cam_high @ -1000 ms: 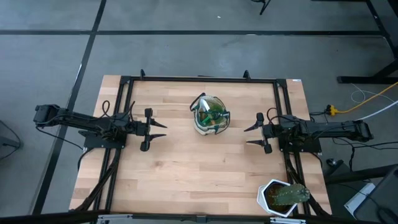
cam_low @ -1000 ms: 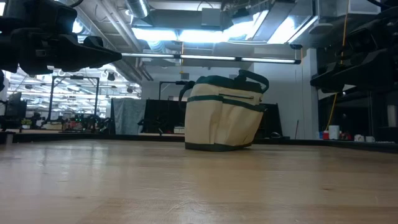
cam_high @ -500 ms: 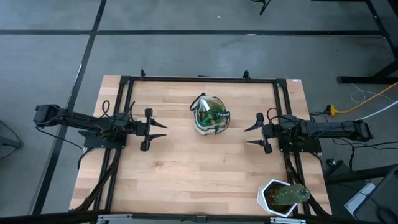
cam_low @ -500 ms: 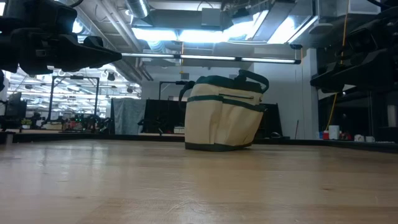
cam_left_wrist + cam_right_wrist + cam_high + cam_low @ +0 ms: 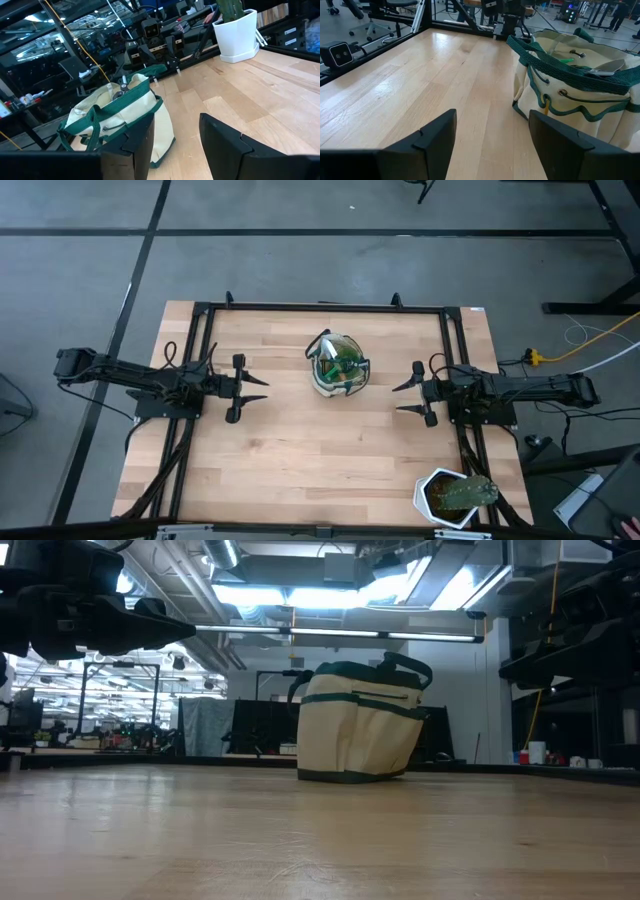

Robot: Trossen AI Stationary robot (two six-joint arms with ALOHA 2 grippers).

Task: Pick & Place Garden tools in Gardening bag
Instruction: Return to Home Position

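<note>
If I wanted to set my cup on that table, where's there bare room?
Most bare wood lies between the gardening bag and the table edge where the white plant pot stands. A narrower strip runs along the opposite edge. The middle is crowded: the open left pincer and right pincer flank the bag.

gardening bag (image 5: pixel 338 365) mid-table, white pot (image 5: pixel 425 492) at corner, tabletop (image 5: pixel 300 450) open elsewhere
</note>
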